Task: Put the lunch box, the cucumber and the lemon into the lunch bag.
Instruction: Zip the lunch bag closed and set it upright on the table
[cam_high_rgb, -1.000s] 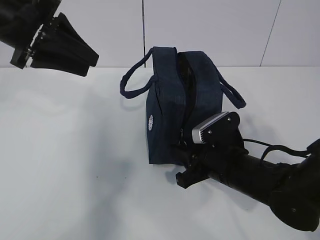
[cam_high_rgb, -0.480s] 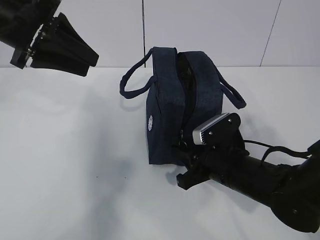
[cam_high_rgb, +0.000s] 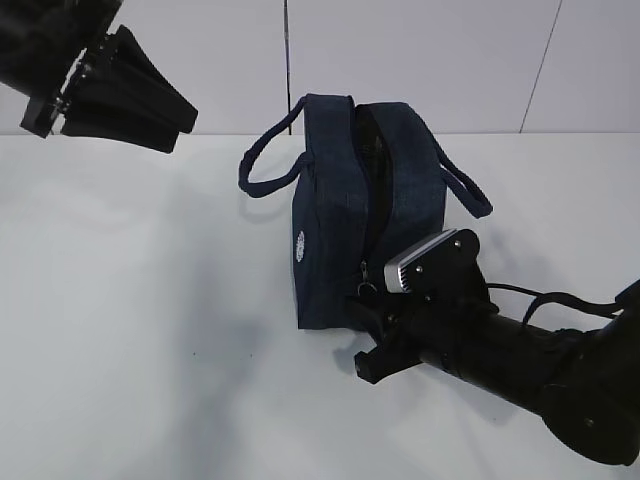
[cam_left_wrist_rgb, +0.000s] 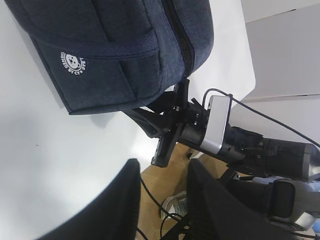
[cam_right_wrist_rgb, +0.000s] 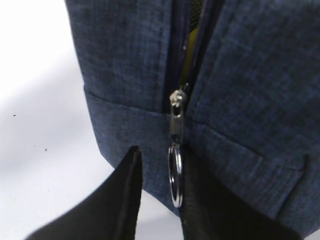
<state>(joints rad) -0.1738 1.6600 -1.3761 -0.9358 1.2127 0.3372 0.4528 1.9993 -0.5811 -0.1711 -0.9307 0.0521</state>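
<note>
Right gripper (cam_right_wrist_rgb: 157, 200), jaws narrowly parted, is straddling the silver ring pull (cam_right_wrist_rgb: 175, 175) at the lunch bag (cam_high_rgb: 365, 215)'s near end; it should be pinching the ring squarely and pulling along the zipper line. Left gripper (cam_left_wrist_rgb: 162, 200) is hanging open far left.

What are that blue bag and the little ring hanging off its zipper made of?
The lunch bag looks like woven fabric, matte navy with a visible heathered weave and stitched seams. The ring pull appears to be metal: thin, silvery and shiny, catching bright highlights beside the right end effector.

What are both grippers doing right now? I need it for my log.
Left gripper: open, empty, raised away from the lunch bag.
Right gripper: open around the zipper ring pull, not clamped.
</note>
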